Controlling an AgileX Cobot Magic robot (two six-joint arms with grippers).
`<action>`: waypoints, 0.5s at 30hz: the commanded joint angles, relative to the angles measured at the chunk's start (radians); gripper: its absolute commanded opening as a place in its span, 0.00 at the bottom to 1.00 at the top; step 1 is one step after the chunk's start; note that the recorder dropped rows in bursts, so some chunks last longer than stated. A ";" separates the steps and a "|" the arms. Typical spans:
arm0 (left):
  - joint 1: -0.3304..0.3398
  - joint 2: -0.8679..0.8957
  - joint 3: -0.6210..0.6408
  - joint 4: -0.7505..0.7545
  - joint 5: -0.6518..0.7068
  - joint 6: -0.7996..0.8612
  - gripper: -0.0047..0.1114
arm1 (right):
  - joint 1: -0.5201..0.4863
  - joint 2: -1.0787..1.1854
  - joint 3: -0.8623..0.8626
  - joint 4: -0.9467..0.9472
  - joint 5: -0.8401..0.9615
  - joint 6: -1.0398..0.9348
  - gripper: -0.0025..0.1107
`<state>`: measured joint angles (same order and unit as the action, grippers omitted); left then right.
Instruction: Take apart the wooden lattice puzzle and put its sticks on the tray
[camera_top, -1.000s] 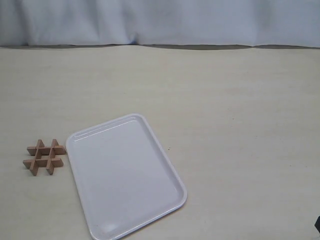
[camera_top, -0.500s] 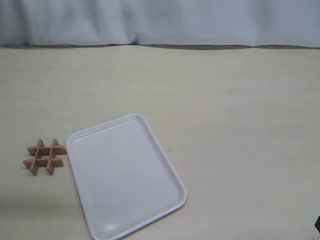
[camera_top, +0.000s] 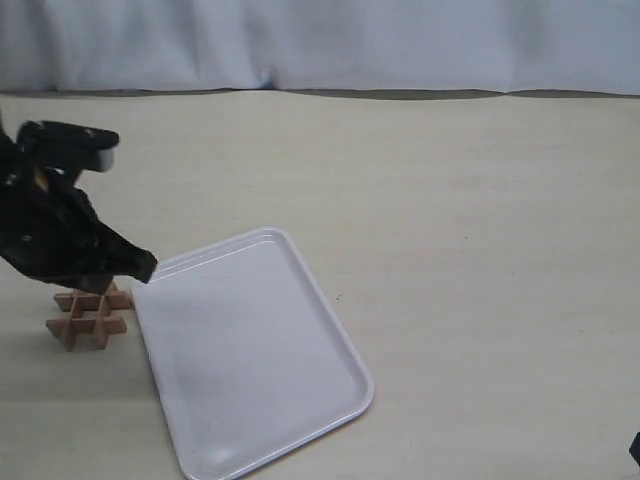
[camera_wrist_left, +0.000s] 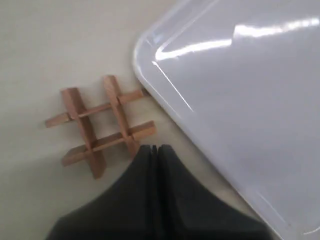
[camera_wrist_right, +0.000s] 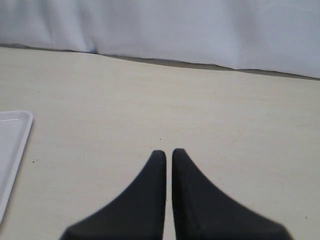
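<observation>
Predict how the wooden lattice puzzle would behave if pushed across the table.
The wooden lattice puzzle lies flat, so it should slide rather than roll or tip. Its thin sticks look stiff and light. Only notched together, they may separate under a push.

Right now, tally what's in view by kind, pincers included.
wooden lattice puzzle: 1 (4 sticks, interlocked)
tray: 1
pincers: 2 (left pincer, right pincer)
Total: 4
</observation>
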<state>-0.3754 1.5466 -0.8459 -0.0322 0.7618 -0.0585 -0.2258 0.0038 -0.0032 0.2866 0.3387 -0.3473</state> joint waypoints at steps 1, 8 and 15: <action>-0.068 0.094 -0.026 0.054 0.039 -0.068 0.04 | 0.004 -0.004 0.003 0.004 0.003 0.004 0.06; -0.079 0.065 -0.001 0.224 0.172 -0.211 0.04 | 0.004 -0.004 0.003 0.004 0.003 0.004 0.06; 0.064 -0.019 0.137 0.220 0.037 -0.276 0.04 | 0.004 -0.004 0.003 0.004 0.003 0.004 0.06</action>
<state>-0.3568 1.5361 -0.7344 0.2223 0.8584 -0.3249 -0.2258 0.0038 -0.0032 0.2866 0.3387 -0.3473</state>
